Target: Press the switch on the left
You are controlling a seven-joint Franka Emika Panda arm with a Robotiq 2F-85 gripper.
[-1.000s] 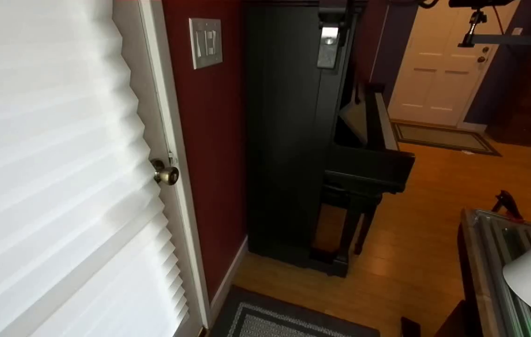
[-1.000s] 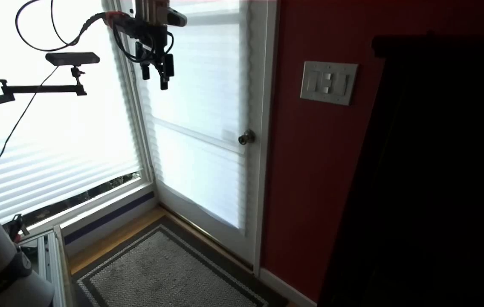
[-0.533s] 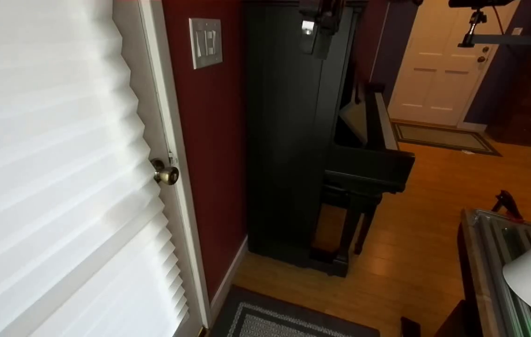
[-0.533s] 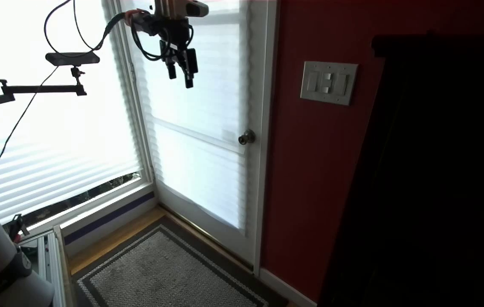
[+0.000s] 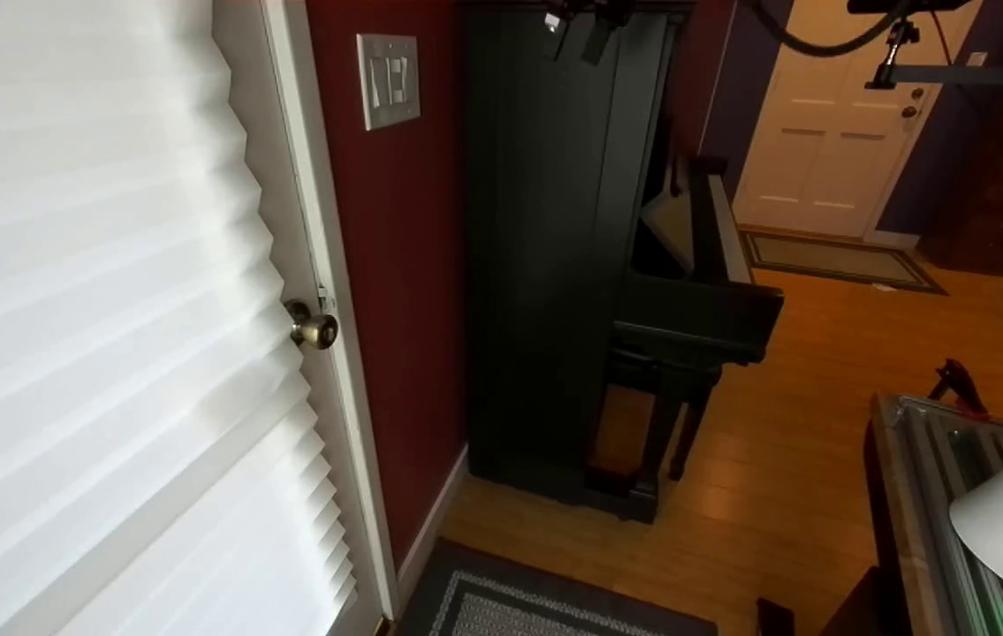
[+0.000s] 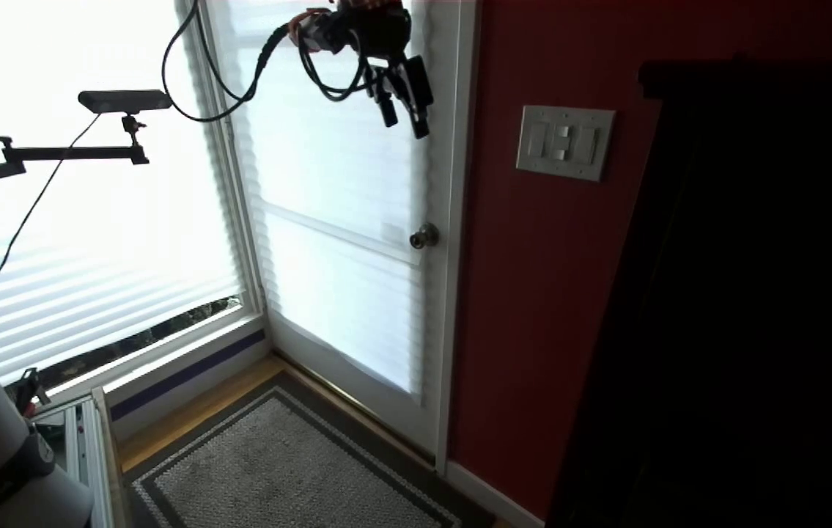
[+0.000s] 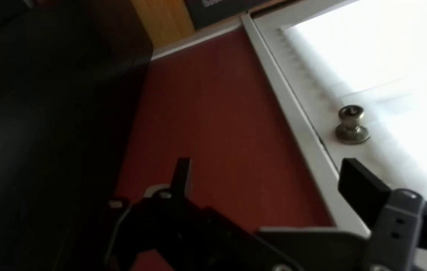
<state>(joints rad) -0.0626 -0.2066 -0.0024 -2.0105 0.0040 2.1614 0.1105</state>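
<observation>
The light switch plate [image 6: 566, 142] is on the red wall beside the door frame, and it also shows in an exterior view [image 5: 390, 82]. It is a pale wide plate. Its left switch [image 6: 536, 139] is a flat paddle at the door side; small toggles sit in the middle and another paddle at the right. My gripper [image 6: 405, 123] hangs tilted, fingers down, left of the plate and apart from it. In the wrist view my gripper [image 7: 266, 165] has its jaws wide apart with nothing between them, over red wall and door frame. The switch does not clearly show in the wrist view.
A brass doorknob [image 6: 424, 235] sits on the white door, below the plate's level; it also shows in the wrist view [image 7: 351, 124]. A tall black piano [image 5: 545, 265] stands against the wall right of the plate. A camera on an arm [image 6: 124, 100] is at the left.
My gripper has moved rightward toward the switch plate in an exterior view, risen a little and tilted. Its cables swung along with it. The switch plate has not changed.
</observation>
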